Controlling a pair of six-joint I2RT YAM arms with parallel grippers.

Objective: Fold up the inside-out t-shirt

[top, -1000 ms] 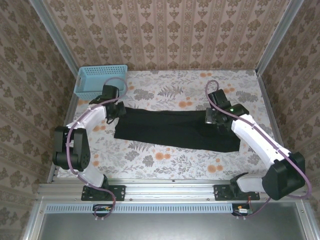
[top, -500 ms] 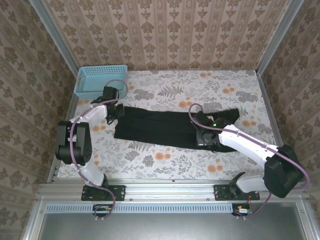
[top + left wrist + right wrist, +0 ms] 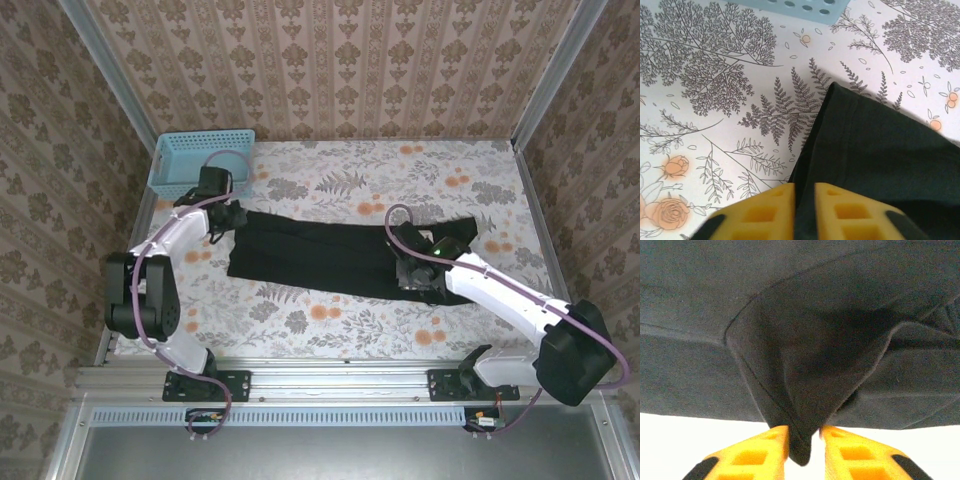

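The t-shirt (image 3: 310,255) lies as a long black band across mid-table, nine to three o'clock. My left gripper (image 3: 805,212) straddles its nine-o'clock edge, fingers narrow — gripping or not, I can't tell. My right gripper (image 3: 804,452) opens around a fold near four o'clock. The table (image 3: 330,170) is open toward twelve — basket (image 3: 200,160) at ten.

left hand (image 3: 804,192): fingers narrowly apart | right hand (image 3: 804,437): fingers narrowly apart, arm stretched inward
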